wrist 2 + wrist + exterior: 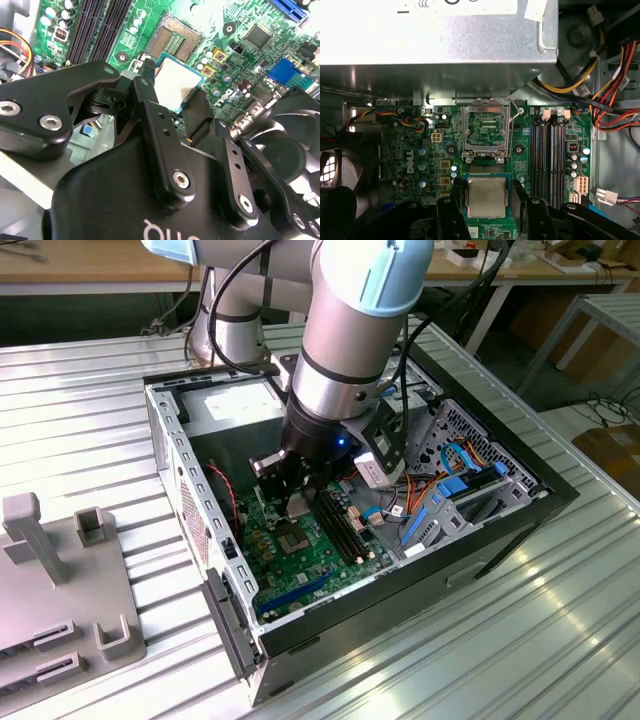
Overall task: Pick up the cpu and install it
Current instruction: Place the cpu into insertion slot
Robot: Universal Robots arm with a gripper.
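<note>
**The cpu (487,196) is held over the motherboard (410,165), just short of the open socket (486,131).**

The pick-up looks done and the fitting is not. The arm reaches down into the open computer case (170,440), which lies on the ribbed metal table (90,390). Its gripper (296,506) is narrowed to the chip's width, and in both wrist views the two black fingers (454,195) press on opposite edges of the cpu, silver top facing up. The cpu hangs flat, just beside the socket on the side toward the power supply box (435,45), with the memory slots (547,155) running alongside. The socket's metal frame stands bare, with nothing seated in it. In my judgement the next move calls for squaring the chip exactly over the frame, with edges parallel and corners matched, and a level, gentle descent. I cannot tell how far the cpu clears the board.
</note>
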